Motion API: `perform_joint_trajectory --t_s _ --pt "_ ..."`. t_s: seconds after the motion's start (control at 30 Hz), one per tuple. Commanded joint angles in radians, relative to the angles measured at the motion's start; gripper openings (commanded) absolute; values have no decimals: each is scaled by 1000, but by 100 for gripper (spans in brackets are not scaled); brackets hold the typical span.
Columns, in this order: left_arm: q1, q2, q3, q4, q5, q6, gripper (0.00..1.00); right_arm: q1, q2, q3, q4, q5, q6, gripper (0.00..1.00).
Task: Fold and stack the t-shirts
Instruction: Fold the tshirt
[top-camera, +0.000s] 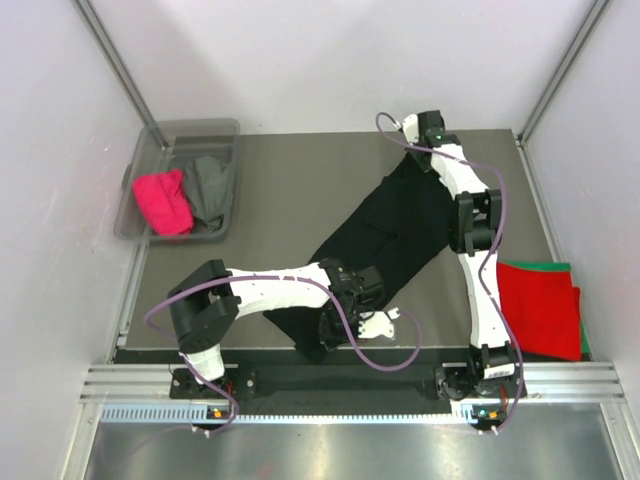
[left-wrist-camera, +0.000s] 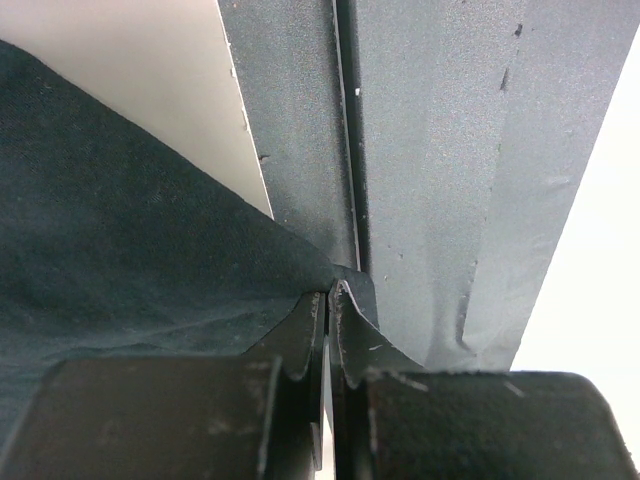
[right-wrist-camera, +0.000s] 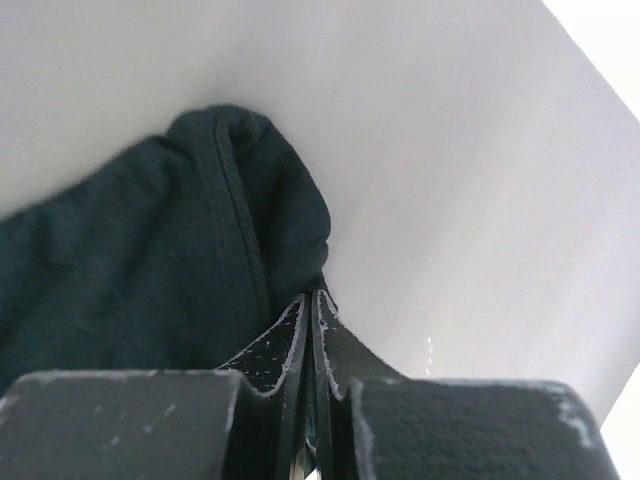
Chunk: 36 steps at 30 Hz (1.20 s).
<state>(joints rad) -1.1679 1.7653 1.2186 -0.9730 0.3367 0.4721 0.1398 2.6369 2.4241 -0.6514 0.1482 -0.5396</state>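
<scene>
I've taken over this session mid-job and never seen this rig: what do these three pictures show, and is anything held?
These are two robot arms bolted at the near edge of a table. The wide picture looks down from above and behind them; the other two come from a camera on each wrist, looking along its own fingers. A black t-shirt lies stretched diagonally across the table. The left gripper is shut on its near end, the right gripper on its far end. At the right, a red t-shirt lies folded on a green t-shirt. At the far left, a plastic tub holds a pink t-shirt and a grey t-shirt.
</scene>
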Motion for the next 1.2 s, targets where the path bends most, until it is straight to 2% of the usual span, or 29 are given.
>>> perform_joint_trajectory --t_s 0.0,0.13,0.47,0.53,0.57,0.63,0.67,0.7,0.73,0.77,0.8,0.83,0.87,0.93,0.97,1.0,1.03,1.07,1.13,1.17 --pt "-6 -6 24 -10 30 2 0 14 18 49 50 -2 -14 0" --pt "-6 -3 22 -15 19 -1 0 18 34 67 153 -36 12 0" --pt "-6 -7 50 -29 -47 -12 0 20 48 98 389 22 -10 0" --pt "-6 -6 62 -26 -82 -21 2 26 58 108 409 14 0 0" --pt "-6 -9 71 -20 -87 -27 6 29 64 116 415 13 0 0" --pt "-6 -13 87 -23 -58 -36 38 44 69 116 447 16 -10 0" --pt "-6 -13 116 -32 -36 -39 45 46 74 116 459 31 -8 2" --pt "-6 -15 139 -41 -21 -47 52 49 74 116 495 54 -2 6" --pt "-6 -17 166 -46 -15 -50 63 49 71 115 506 100 15 9" --pt "-4 -24 236 -47 -57 -55 65 46 52 113 515 122 27 21" --pt "19 -29 278 -37 -88 -70 69 43 34 109 515 135 36 25" --pt "43 -35 324 -29 -119 -87 92 29 11 83 512 143 56 30" --pt "119 -33 422 -15 -145 -102 99 20 -50 63 507 142 69 34" --pt "204 -4 520 31 -116 -119 99 -12 -127 -26 474 114 110 37" --pt "274 12 609 52 -102 -124 98 -26 -235 -84 469 97 130 38" --pt "301 32 654 74 -126 -150 99 -40 -302 -156 489 76 151 39" --pt "322 80 695 107 -152 -162 99 -67 -369 -306 499 27 194 39" --pt "361 109 787 109 -162 -167 98 -78 -499 -372 500 -4 210 40" --pt "401 182 857 149 -150 -207 97 -101 -615 -544 454 -103 225 41" --pt "446 204 889 174 -128 -226 92 -104 -721 -594 428 -136 225 41"
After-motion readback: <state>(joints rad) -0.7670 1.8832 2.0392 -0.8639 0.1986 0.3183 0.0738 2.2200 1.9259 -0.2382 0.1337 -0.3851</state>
